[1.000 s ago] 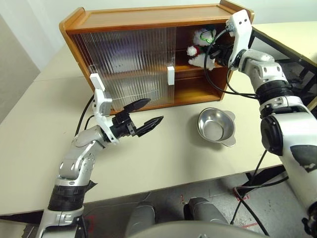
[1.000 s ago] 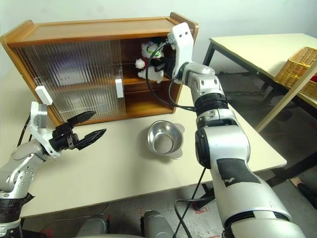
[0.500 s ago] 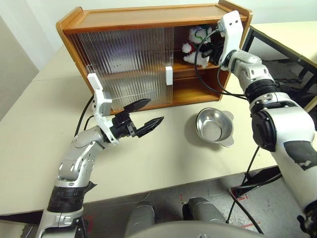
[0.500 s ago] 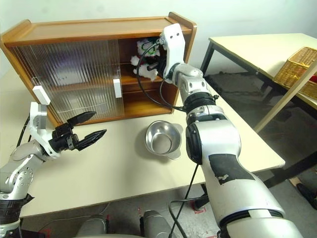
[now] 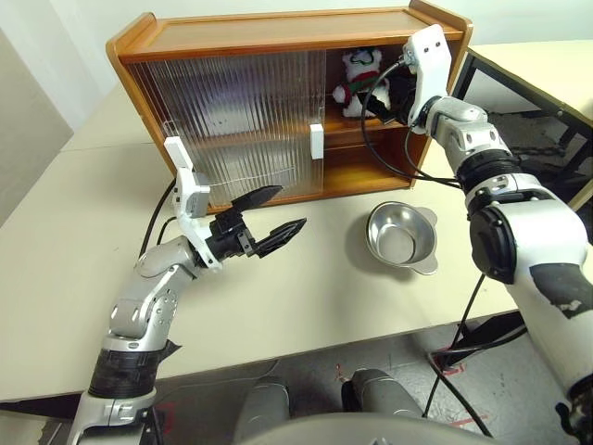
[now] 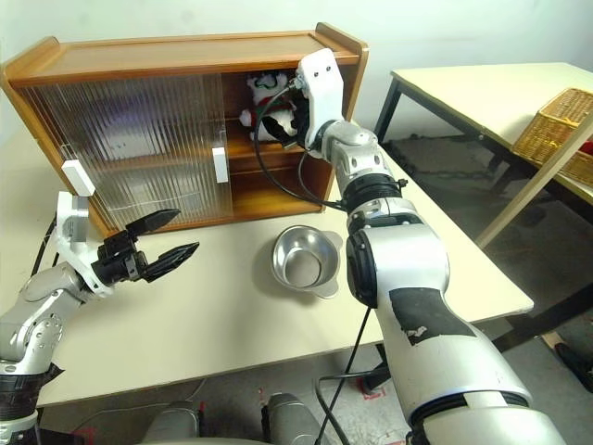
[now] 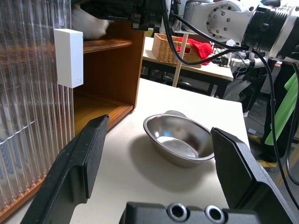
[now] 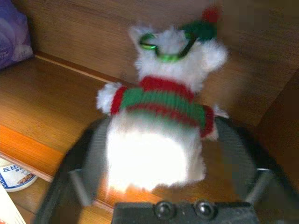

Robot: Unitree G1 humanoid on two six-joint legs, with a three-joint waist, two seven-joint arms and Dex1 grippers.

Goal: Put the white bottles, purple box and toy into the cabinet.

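The cabinet (image 5: pixel 241 32) stands at the back of the table, its ribbed doors slid left and its right end open. The toy (image 5: pixel 359 79), a white plush with a red-and-green scarf, stands upright on the upper shelf. My right gripper (image 8: pixel 159 130) reaches into that opening, open, with one finger on each side of the toy's body. In the right wrist view the purple box (image 8: pixel 11 35) lies further along the same shelf, and a white bottle (image 8: pixel 14 175) sits on the shelf below. My left gripper (image 5: pixel 291 206) hovers open and empty over the table in front of the doors.
A round steel bowl (image 5: pixel 400 236) sits on the table just before the cabinet's open end, under my right arm. The white door handles (image 5: pixel 318 141) jut out. Another table (image 6: pixel 463 88) with a wicker basket (image 6: pixel 556 130) stands off to the right.
My right gripper has gone from shut on the toy to open. The toy now stands upright on the upper shelf. The left arm has not moved.
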